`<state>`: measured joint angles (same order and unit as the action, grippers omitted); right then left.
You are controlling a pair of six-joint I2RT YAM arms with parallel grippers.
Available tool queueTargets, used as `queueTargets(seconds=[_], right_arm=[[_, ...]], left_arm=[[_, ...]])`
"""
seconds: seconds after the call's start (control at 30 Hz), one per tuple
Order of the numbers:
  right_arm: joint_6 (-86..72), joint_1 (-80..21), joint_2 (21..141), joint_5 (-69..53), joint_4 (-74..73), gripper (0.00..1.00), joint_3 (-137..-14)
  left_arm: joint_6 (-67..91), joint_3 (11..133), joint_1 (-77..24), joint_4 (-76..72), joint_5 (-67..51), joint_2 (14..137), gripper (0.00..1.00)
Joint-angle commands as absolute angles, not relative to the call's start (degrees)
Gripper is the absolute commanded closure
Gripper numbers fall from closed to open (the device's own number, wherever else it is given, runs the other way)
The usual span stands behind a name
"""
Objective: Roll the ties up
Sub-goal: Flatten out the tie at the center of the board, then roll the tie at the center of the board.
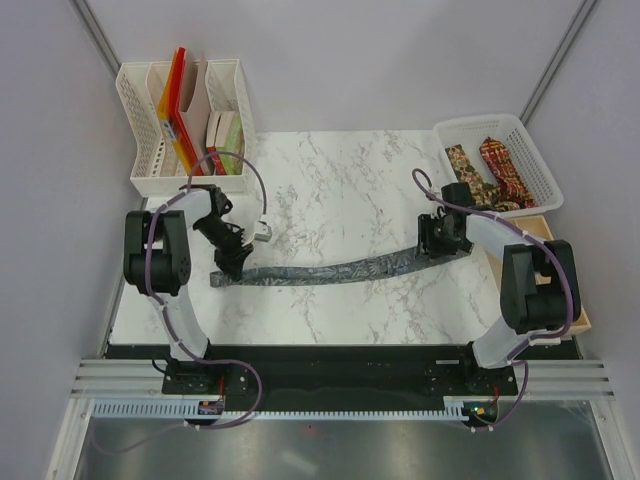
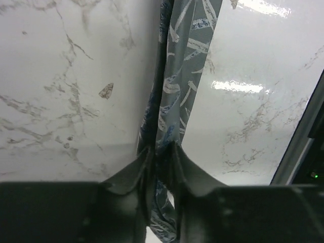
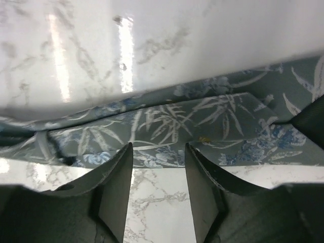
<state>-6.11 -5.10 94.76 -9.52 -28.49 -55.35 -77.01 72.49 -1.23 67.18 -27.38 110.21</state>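
Note:
A dark grey-green tie [image 1: 330,270] with a pale leaf pattern lies stretched across the marble table, left to right. My left gripper [image 1: 230,268] is at its narrow left end. In the left wrist view the fingers [image 2: 162,152] are pinched close together, with the tie [image 2: 179,76] running up between them. My right gripper [image 1: 437,248] is at the wide right end. Its jaws [image 3: 158,149] stand open, tips at the near edge of the tie [image 3: 202,121], and bare marble shows between them. A brown-gold tie [image 1: 462,165] and a red tie [image 1: 503,165] lie in the basket.
A white basket [image 1: 545,185] stands at the back right behind a wooden box [image 1: 548,232]. A white file organiser [image 1: 150,150] with coloured folders stands at the back left. The table's dark front rail [image 2: 304,142] runs close to the arm bases.

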Motion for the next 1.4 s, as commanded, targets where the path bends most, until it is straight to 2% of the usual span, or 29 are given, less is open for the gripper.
queueTargets(seconds=[0.0, 0.03, 0.13, 0.27, 0.3, 0.4, 0.47, 0.57, 0.8, 0.83, 0.9, 1.1, 1.2, 1.3, 1.33, 1.37], right_arm=[[-5.5, -5.2, 88.5, -20.3, -28.2, 0.43, -60.4], [-5.4, -5.3, 88.0, -22.0, -28.2, 0.37, -62.1], [-2.7, -6.1, 86.7, -27.4, -27.9, 0.32, -65.1], [2.2, -10.7, 87.4, -29.9, -27.3, 0.34, -68.1], [3.3, -11.9, 87.4, -30.1, -26.7, 0.35, -68.7], [10.9, -20.8, 87.1, -28.7, -21.9, 0.35, -69.0], [13.7, -23.5, 88.3, -28.7, -19.9, 0.42, -69.3], [17.0, -29.9, 92.2, -29.1, -18.7, 0.43, -71.2], [27.6, -38.1, 99.7, -28.2, -20.0, 0.3, -71.9], [28.8, -38.7, 99.9, -26.9, -20.0, 0.29, -71.2], [31.3, -40.2, 101.2, -25.7, -20.1, 0.27, -70.8], [35.6, -43.0, 104.3, -20.1, -20.6, 0.27, -70.5], [37.4, -44.3, 106.3, -17.8, -20.7, 0.3, -70.8], [38.3, -44.6, 108.4, -17.4, -21.9, 0.32, -72.3], [38.5, -44.6, 108.5, -17.2, -21.9, 0.32, -72.8], [38.8, -44.9, 108.6, -17.1, -21.9, 0.32, -72.9]], left_arm=[[-74.5, 76.1, 1.6, 70.8, -30.5, 110.0, 0.65], [-74.7, 77.2, 2.7, 71.4, -31.4, 109.6, 0.63], [-75.1, 79.4, 4.4, 72.9, -35.1, 106.8, 0.53], [-76.6, 81.6, 5.8, 77.2, -39.4, 104.0, 0.43], [-77.2, 81.7, 6.0, 77.7, -39.5, 102.8, 0.34], [-82.0, 76.1, 9.6, 76.4, -40.8, 97.7, 0.25], [-84.6, 72.0, 12.5, 74.4, -41.6, 94.7, 0.23], [-89.4, 68.8, 14.1, 73.0, -43.7, 92.6, 0.22], [-97.9, 65.8, 14.2, 70.3, -43.2, 95.0, 0.16], [-98.1, 65.9, 14.2, 70.1, -42.6, 95.6, 0.08], [-98.7, 65.7, 14.2, 69.4, -40.4, 97.3, 0.04], [-99.0, 62.8, 14.2, 63.1, -34.8, 99.1, 0.05], [-99.1, 61.8, 14.2, 61.8, -32.5, 99.7, 0.12], [-99.5, 62.4, 14.3, 64.0, -29.8, 101.5, 0.28], [-99.7, 62.8, 14.8, 66.2, -29.4, 101.9, 0.39], [-99.8, 63.0, 15.2, 67.0, -28.9, 102.2, 0.44]])
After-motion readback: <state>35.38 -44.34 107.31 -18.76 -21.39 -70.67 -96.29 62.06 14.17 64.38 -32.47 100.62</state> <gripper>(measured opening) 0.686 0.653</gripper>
